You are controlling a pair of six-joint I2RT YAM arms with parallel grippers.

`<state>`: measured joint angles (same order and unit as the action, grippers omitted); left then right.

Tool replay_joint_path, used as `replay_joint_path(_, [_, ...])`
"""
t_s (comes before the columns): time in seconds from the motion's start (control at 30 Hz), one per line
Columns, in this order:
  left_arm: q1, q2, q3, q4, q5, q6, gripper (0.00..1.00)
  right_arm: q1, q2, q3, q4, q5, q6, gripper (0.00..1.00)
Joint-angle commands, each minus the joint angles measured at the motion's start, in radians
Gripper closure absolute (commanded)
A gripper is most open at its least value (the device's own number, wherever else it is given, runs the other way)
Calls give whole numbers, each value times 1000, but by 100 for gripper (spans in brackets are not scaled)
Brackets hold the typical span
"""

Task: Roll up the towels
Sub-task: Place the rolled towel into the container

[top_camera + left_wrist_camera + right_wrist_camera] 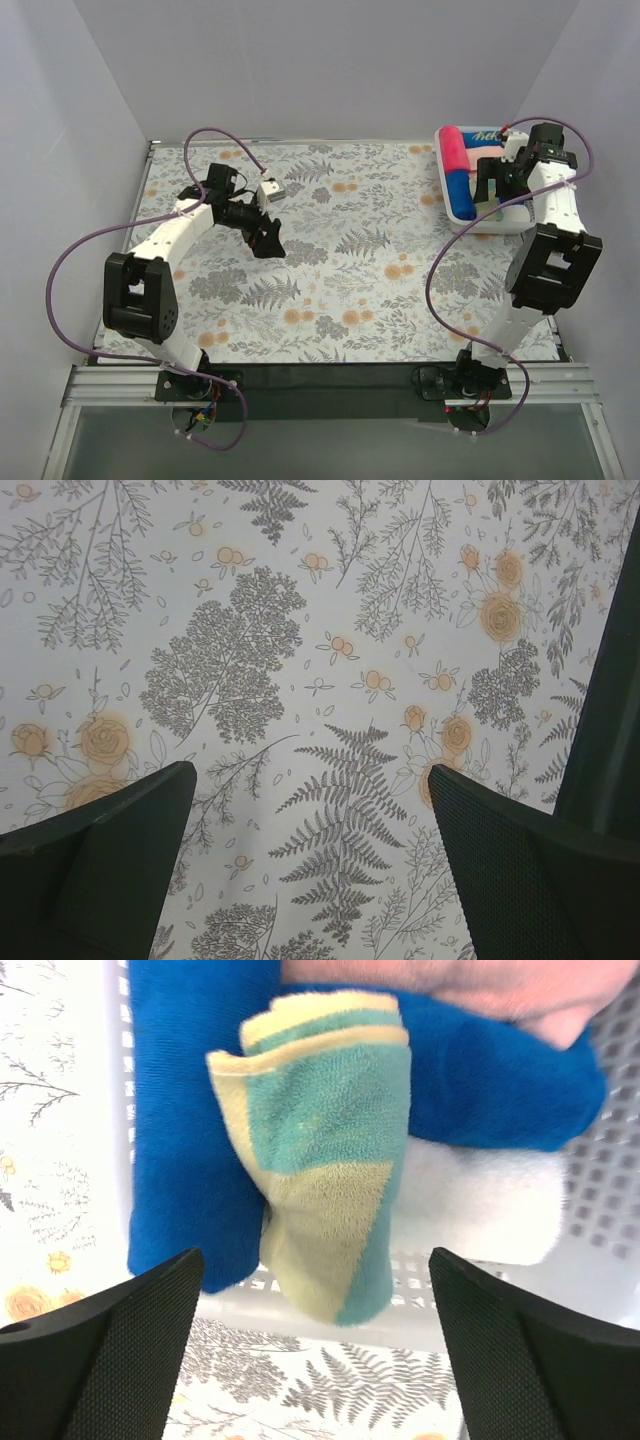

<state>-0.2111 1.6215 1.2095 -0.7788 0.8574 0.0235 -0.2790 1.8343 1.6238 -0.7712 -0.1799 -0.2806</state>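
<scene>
Right hand (312,1256): found poised over the white perforated basket (600,1210) at the far right corner of the surface (340,270). Its two dark fingers stood well apart and touched nothing, so the hand was open and grasping nothing.

Yellow and teal towel (320,1150): found inside the basket as a short, loose roll with its layered end visible at the top. It lay on the blue towel (180,1110), and its lower end reached the basket's near wall. In the wrist view it sat between the two fingers and beyond them, clear of both.

Blue towel: found in the basket, lying across it beneath the yellow and teal one. A white towel (480,1210) lay just beside them to the right, and a pink roll (452,150) lay along the basket's far left side.

Left hand (268,240): found over the left half of the surface, well apart from the basket. Its fingers (100,870) were spread wide above the bare floral pattern, so the hand was open and empty.
</scene>
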Motion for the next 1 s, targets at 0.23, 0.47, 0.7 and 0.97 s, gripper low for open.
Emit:
replay_joint_path(0.23, [79,-46,177,-103,-38,-83,2,67,-203,146,-184,-96,-110,2])
replay_joint_path(0.47, [170,-97,203,-198,-40,-71,2,320,-388,-54,-238,-188,-152,2])
replay_joint_path(0.7, [184,-316,4,-211,-208,19,2,405,-535,-405,-197,-374,-163,2])
replay_joint_path(0.97, [184,-522,-179,-224,-352,75,2,529,-687,-679,-31,-382,-89,2])
